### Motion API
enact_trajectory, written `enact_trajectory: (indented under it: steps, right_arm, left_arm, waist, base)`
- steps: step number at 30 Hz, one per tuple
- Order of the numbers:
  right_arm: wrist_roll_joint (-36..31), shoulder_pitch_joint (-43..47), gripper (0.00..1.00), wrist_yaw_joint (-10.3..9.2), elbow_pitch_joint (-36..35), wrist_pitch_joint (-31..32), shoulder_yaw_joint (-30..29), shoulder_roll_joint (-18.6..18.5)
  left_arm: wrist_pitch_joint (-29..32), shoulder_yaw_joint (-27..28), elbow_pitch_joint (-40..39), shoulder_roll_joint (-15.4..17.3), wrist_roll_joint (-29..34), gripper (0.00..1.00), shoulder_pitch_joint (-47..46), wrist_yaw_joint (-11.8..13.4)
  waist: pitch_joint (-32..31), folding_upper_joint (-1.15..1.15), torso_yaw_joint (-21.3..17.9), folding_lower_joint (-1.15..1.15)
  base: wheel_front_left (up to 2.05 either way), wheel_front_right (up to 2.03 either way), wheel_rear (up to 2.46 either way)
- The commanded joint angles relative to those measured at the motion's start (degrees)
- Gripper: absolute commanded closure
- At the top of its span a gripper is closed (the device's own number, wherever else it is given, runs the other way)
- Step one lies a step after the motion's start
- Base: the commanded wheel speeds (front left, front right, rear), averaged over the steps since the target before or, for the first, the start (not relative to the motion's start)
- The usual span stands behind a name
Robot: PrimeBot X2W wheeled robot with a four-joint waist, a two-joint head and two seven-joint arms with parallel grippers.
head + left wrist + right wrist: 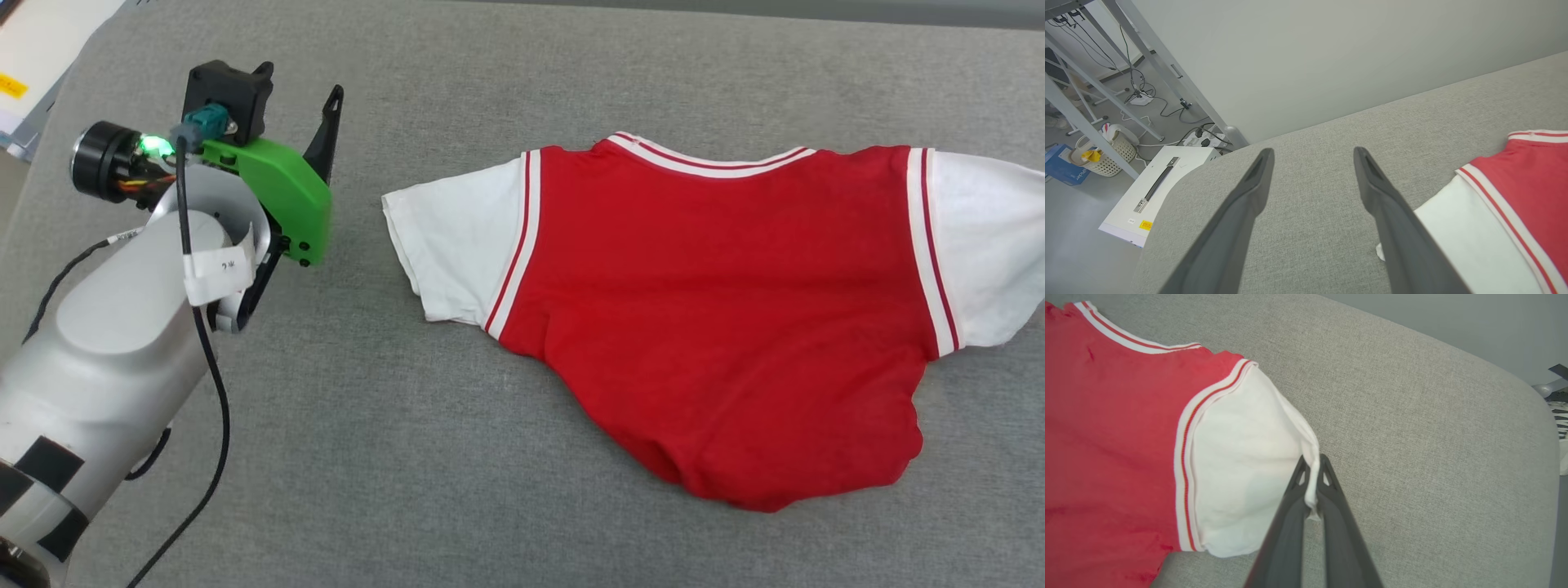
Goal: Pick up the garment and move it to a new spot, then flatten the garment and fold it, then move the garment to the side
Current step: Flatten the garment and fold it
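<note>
The garment, a red shirt with white sleeves and striped trim, lies spread on the grey table, plain side up, its lower part bunched. My right gripper is shut on the outer hem of one white sleeve, the cloth pinched between its dark fingers. In the left wrist view, my left gripper hovers open over bare table, just left of the other white sleeve. The head view shows that left arm raised at the left, apart from the garment.
The table's rounded far corner lies beyond the held sleeve. Off the table's left edge I see a white box with a handle, metal frame legs, cables and a basket on the floor.
</note>
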Motion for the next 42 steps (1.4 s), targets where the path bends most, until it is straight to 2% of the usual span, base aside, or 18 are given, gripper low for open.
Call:
enact_trajectory:
  steps: [1,6,11,16,21,26,40,41,42]
  right_arm:
    - [0.22,0.49,1.0,-0.04,-1.02,-0.89,0.2,-0.75]
    - [-0.24,1.96,1.0,-0.04,-4.38,-2.6,0.52,-2.11]
    - [-1.43,2.45,1.0,-0.04,-6.91,-2.81,1.08,-1.48]
    - [-2.15,2.0,1.0,-0.04,-8.97,-2.3,1.37,-0.59]
    - [-2.65,0.95,1.0,-0.04,-10.42,-2.08,1.89,0.03]
    - [-2.83,-0.18,1.0,-0.04,-11.06,-2.08,2.58,0.49]
    - [-2.13,-2.16,1.0,-0.04,-9.38,-3.39,4.98,0.85]
    - [-2.07,-2.3,1.0,-0.04,-9.22,-3.46,5.15,0.9]
    - [-2.02,-2.51,1.0,-0.04,-9.06,-3.55,5.4,1.0]
  left_arm:
    - [1.3,-0.37,0.01,0.29,0.04,0.0,-1.88,-0.85]
    - [9.65,-1.54,0.46,0.47,-1.61,0.0,-5.99,-4.82]
    - [23.02,-2.71,1.87,0.02,-5.79,0.0,-10.73,-10.2]
    - [35.89,-3.5,3.49,-1.07,-10.62,0.0,-14.55,-13.02]
    - [46.15,-4.89,5.58,-1.24,-14.02,0.0,-16.46,-14.24]
    - [50.34,-5.49,8.86,-1.97,-15.64,0.0,-16.47,-14.38]
    - [54.94,-11.16,15.86,-5.0,-14.33,0.0,-10.15,-15.06]
    - [54.84,-11.37,15.96,-5.09,-14.19,0.55,-9.84,-15.12]
    - [54.57,-11.51,16.05,-5.2,-14.16,1.0,-9.53,-15.19]
  waist:
    - [-1.57,0.24,-1.76,0.0]
    - [-1.74,0.24,-3.48,0.0]
    - [-1.14,0.24,-5.26,0.0]
    - [0.28,0.24,-6.86,0.0]
    - [2.24,0.24,-8.45,0.0]
    - [4.43,0.24,-9.71,0.0]
    - [6.73,0.24,-10.1,0.0]
    - [6.71,0.24,-10.06,0.0]
    - [6.67,0.24,-10.02,0.0]
  base:
    - [0.0,0.0,0.0]
    - [0.0,0.0,0.0]
    - [0.0,0.0,0.0]
    - [0.0,0.0,0.0]
    - [0.0,0.0,0.0]
    - [0.0,0.0,0.0]
    - [0.0,0.0,0.0]
    - [0.0,0.0,0.0]
    - [0.0,0.0,0.0]
